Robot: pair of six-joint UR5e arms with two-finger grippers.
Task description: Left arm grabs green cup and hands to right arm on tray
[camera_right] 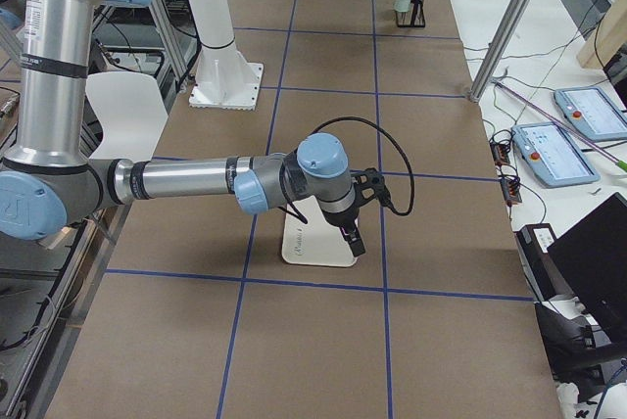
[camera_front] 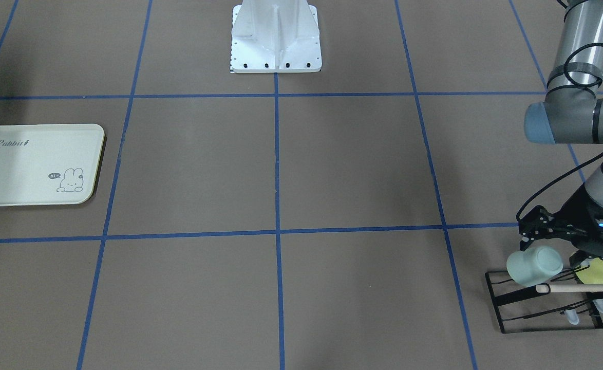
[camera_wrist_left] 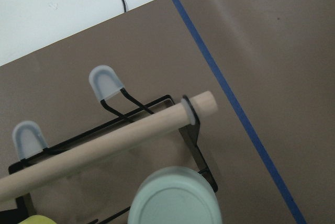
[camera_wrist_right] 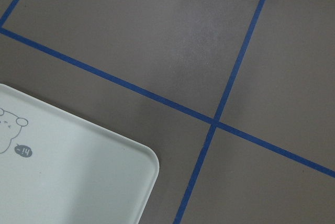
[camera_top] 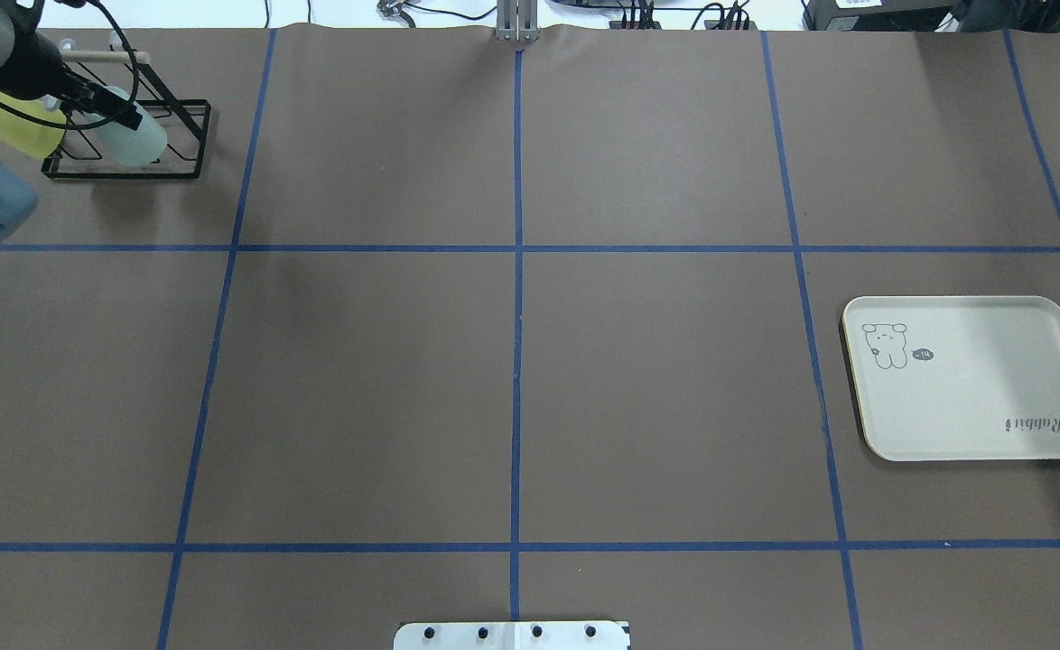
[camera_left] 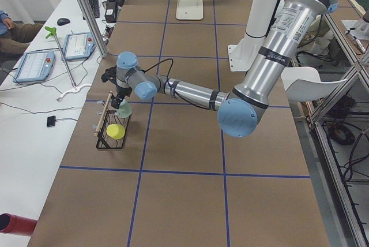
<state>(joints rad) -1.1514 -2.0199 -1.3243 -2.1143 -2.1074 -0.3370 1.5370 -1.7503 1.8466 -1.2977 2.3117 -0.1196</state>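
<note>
The pale mint-green cup [camera_front: 534,264] rests tilted on a black wire rack [camera_front: 507,308] at the table's far left corner. It also shows in the overhead view [camera_top: 137,140], and its base fills the bottom of the left wrist view [camera_wrist_left: 174,203]. My left gripper [camera_front: 543,239] is right at the cup with its jaws spread wide, and I see no closed grip. The cream Rabbit tray [camera_top: 972,406] lies flat on my right side. My right gripper [camera_right: 351,238] hovers over the tray's edge [camera_right: 318,245]. It is open, though no fingers show in the right wrist view.
A yellow-green cup [camera_front: 602,271] sits on the same rack beside the green one. A wooden rod [camera_wrist_left: 115,140] runs along the rack's top, close to the green cup. The white robot base [camera_front: 276,38] stands at mid table edge. Blue tape lines grid the brown table.
</note>
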